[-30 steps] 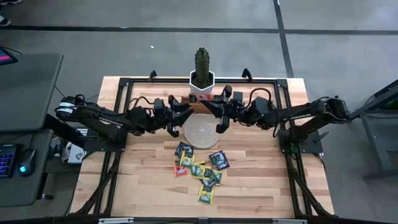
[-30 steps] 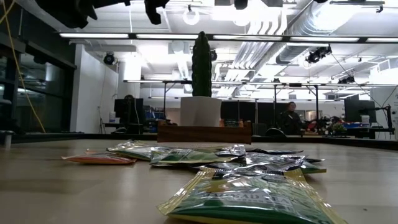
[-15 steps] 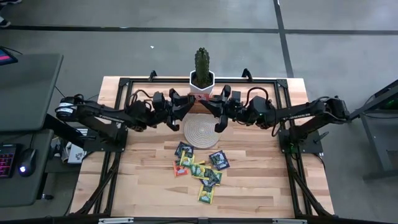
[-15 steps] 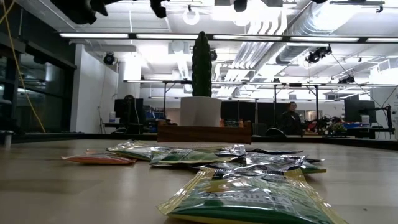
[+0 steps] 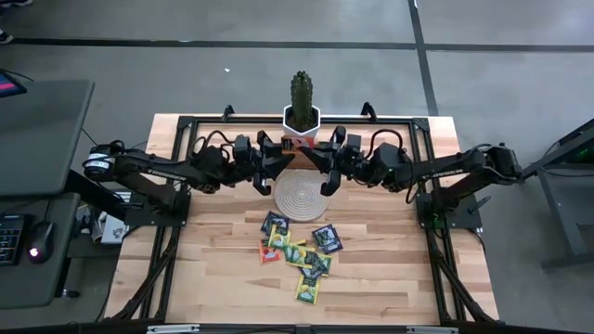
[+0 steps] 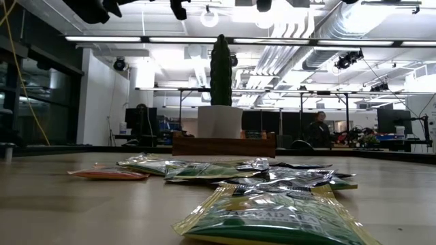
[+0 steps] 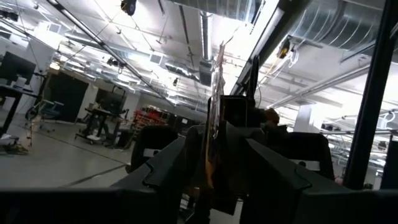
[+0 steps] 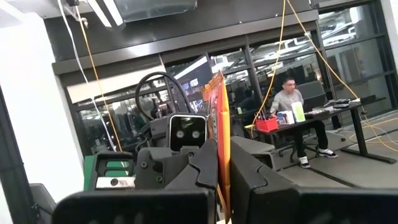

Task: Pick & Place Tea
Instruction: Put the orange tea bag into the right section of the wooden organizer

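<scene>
While both grippers meet above the wooden tray [image 5: 299, 148], one orange tea sachet [image 8: 222, 134] stands edge-on, pinched by the right gripper [image 8: 222, 163] and between the left gripper's [image 7: 214, 163] fingers.

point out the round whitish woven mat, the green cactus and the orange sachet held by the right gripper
round whitish woven mat [image 5: 300, 196], high view, its centre
tall green cactus [image 5: 302, 93], high view, top of the stem
orange tea sachet [image 8: 222, 143], right wrist view, its flat edge above the fingers

Thin sachet [image 7: 214, 124] edge-on between the left end effector [image 7: 217, 152] fingers, other arm behind.
</scene>
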Motion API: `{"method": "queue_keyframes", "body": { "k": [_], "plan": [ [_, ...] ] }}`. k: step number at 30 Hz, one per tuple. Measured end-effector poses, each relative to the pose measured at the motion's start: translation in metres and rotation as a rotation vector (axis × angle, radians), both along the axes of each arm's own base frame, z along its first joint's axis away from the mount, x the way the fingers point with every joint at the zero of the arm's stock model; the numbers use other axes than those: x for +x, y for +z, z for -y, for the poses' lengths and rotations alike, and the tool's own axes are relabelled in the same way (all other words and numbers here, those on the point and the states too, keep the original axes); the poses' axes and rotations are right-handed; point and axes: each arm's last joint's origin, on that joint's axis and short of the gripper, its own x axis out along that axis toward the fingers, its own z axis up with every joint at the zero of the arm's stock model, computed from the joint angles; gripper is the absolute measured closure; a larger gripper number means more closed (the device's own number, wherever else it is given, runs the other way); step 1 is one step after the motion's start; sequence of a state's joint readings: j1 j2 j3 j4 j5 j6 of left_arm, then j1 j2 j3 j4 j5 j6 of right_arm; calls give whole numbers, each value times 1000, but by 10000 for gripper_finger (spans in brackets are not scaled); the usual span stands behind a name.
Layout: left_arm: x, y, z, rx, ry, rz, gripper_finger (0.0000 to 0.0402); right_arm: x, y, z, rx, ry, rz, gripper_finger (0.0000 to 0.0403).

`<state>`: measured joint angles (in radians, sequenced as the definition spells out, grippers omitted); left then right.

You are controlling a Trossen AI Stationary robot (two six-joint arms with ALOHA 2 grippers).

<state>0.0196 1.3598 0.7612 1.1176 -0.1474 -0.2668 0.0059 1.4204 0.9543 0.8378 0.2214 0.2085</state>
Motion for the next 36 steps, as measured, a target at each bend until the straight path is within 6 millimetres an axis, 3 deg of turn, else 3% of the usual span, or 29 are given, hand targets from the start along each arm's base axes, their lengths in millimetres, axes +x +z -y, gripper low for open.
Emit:
{"method": "queue_keyframes", "body": {
  "k": [13,27,36],
  "plan": [
    [0,-1,-1,-12,22,-7,248,-1,2,0,2,-3,20,399],
    [0,-2,-1,-14,28,-15,391,-1,2,0,12,0,23,399],
    [0,-2,-1,8,40,-20,401,-1,1,0,21,-2,19,397]
  ]
}}
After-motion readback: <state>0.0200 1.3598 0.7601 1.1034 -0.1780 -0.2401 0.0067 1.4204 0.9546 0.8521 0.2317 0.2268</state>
